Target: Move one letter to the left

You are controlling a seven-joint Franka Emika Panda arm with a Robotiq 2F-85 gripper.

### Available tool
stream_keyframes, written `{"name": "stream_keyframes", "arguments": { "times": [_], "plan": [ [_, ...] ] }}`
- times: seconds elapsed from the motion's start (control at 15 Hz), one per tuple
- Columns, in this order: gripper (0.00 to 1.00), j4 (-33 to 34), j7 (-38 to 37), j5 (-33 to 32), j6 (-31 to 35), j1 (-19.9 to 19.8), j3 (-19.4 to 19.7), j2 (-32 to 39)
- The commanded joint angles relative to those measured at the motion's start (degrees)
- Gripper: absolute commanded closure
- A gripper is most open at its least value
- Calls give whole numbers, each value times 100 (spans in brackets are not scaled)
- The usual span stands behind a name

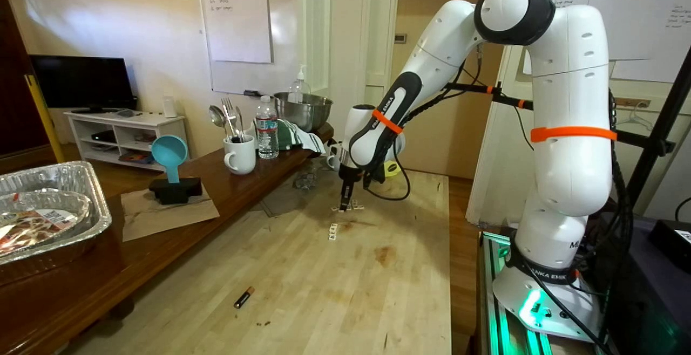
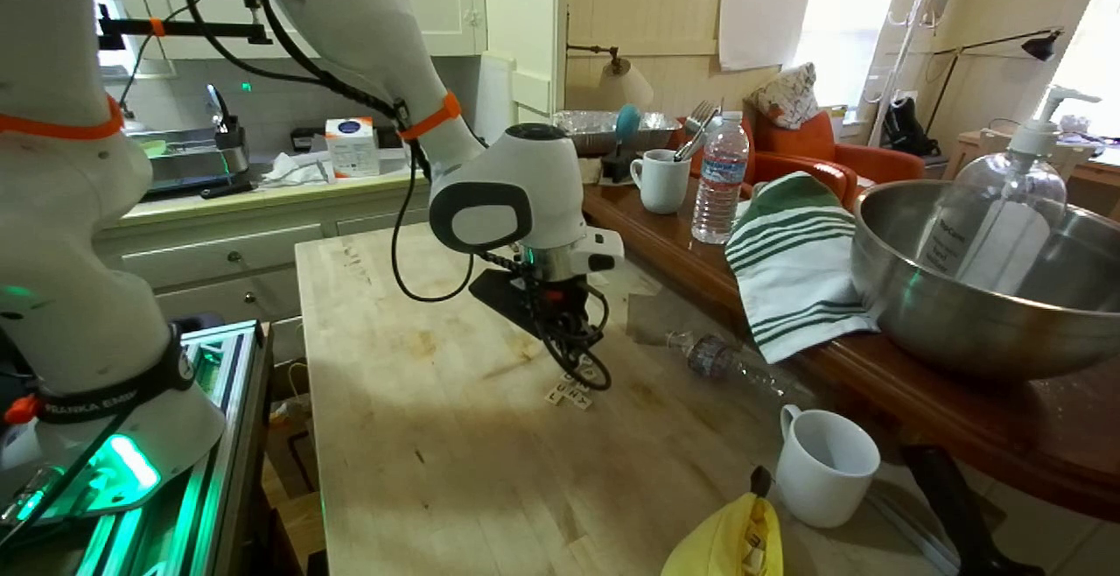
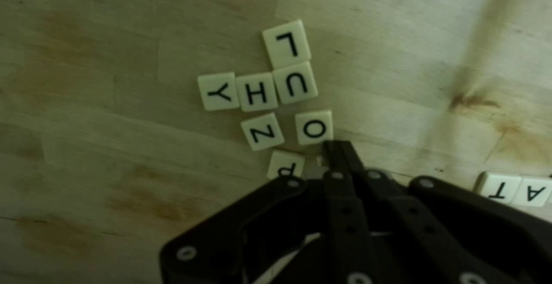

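Note:
Several small pale letter tiles lie flat on the wooden table. In the wrist view they read L, U, H, Y, Z or N, O and P, the last partly hidden by the gripper. Another pale tile edge shows beside the fingers, mostly hidden. My gripper has its fingertips together, at the O tile's lower right corner; contact cannot be told. In an exterior view the gripper points down at the tile cluster. The cluster also shows in an exterior view.
A separate row of tiles includes T and A. A battery lies on the table. A clear bottle, white mug and yellow object also stand or lie there. A raised wooden counter borders the table.

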State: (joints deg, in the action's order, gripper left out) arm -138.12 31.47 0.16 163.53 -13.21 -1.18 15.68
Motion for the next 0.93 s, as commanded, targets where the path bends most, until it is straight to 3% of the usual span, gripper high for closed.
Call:
{"name": "stream_keyframes", "arguments": {
  "times": [0.0,0.47,0.87],
  "plan": [
    [100,-32,75,154,-113,-92,-199,65],
    [100,-96,92,397,-252,-90,-394,-35],
    [100,-160,-59,336,-432,21,-320,-111]
  ]
}}
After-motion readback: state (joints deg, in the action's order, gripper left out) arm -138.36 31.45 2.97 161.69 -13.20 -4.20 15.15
